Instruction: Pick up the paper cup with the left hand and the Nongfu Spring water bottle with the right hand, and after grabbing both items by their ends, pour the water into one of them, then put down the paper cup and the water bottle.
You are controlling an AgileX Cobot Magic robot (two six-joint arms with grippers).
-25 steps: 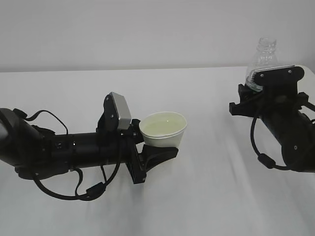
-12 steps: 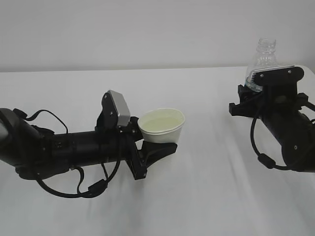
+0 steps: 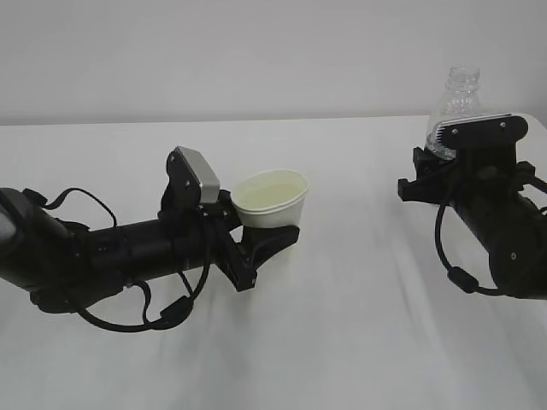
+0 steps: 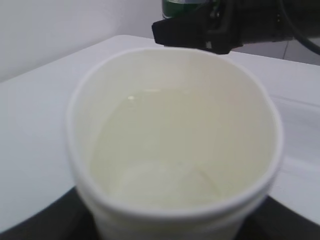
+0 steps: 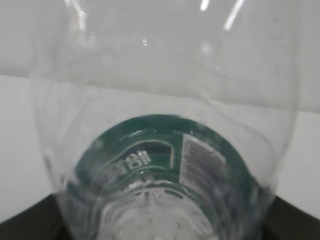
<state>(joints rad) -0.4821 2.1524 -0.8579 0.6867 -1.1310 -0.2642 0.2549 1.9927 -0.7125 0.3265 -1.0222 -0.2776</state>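
- Paper cup (image 3: pixel 272 200) holding pale water (image 4: pixel 160 165), clasped upright in left gripper (image 3: pixel 267 242).
- Nongfu Spring water bottle (image 3: pixel 457 107) upright, looking empty, gripped low by right gripper (image 3: pixel 444 158).

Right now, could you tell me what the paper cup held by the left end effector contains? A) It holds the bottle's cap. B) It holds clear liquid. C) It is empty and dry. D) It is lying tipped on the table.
B: the paper cup sits upright in the left end effector, and the left wrist view shows a pool of clear water with a glint inside it.
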